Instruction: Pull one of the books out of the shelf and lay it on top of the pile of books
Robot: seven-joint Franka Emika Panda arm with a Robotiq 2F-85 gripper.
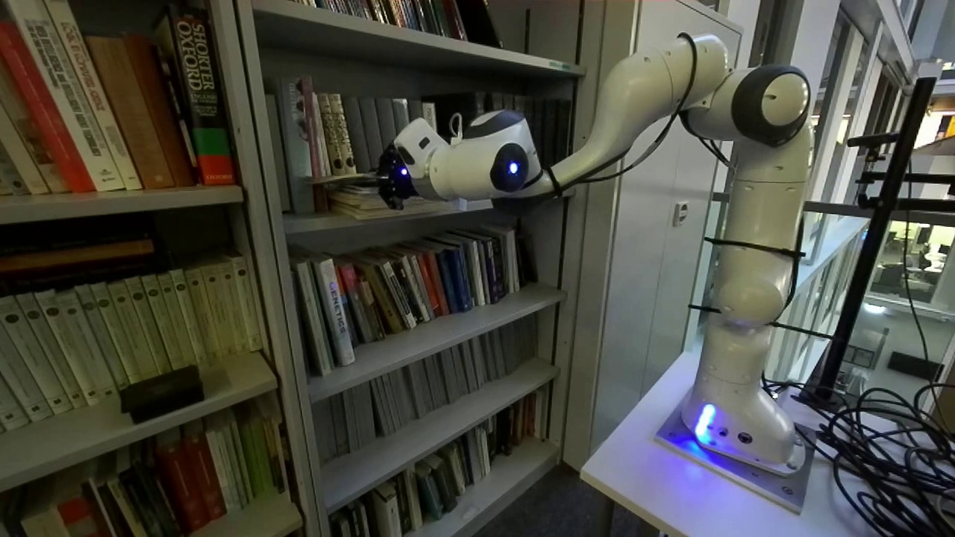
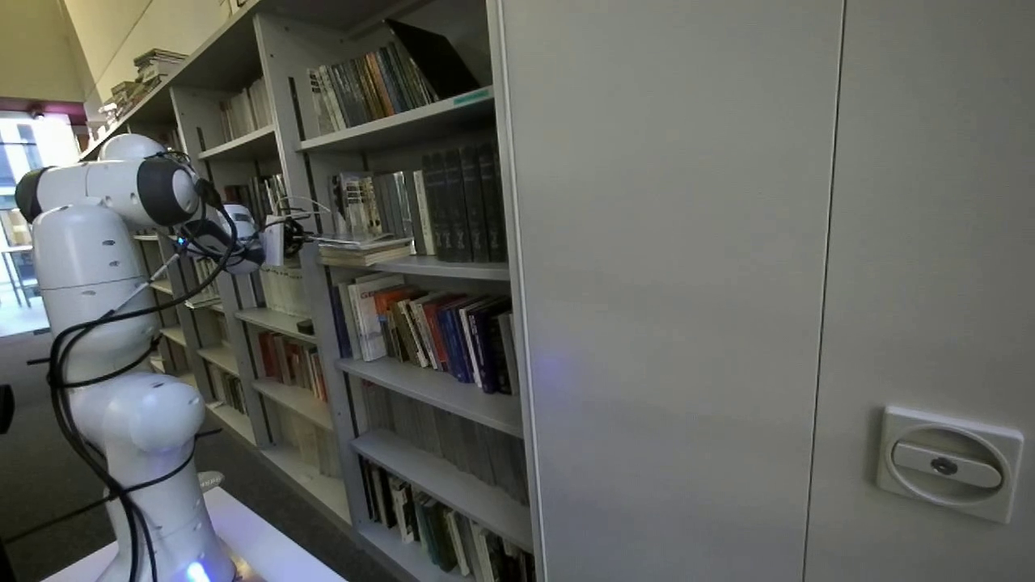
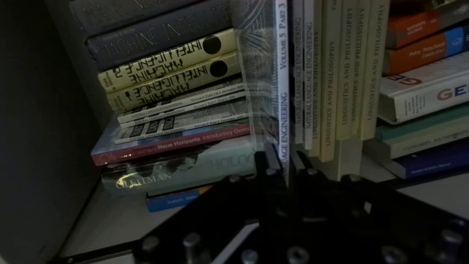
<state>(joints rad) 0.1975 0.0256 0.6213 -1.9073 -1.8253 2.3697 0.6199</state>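
Extraction looks done: the thin book [image 3: 283, 73], out from the upright books [image 3: 165, 86], is gripped roughly level by the end effector [image 3: 284, 165], directly over the pile of books [image 1: 384, 203] on the shelf [image 1: 440, 341]. Contact with the pile: cannot tell. Left, presumably: set down, release.

Book [image 3: 282, 73]: thin, grey patterned cover, white spine (it reads "Volume 5 Part 3"); clasped at the spine, about level in both exterior views, just over the pile's top, contact unclear
Pile [image 1: 358, 203]: pale volumes lying flat, upper left of centre in an exterior view
Shelf [image 1: 462, 328]: tall, grey, several levels, around mid-frame there
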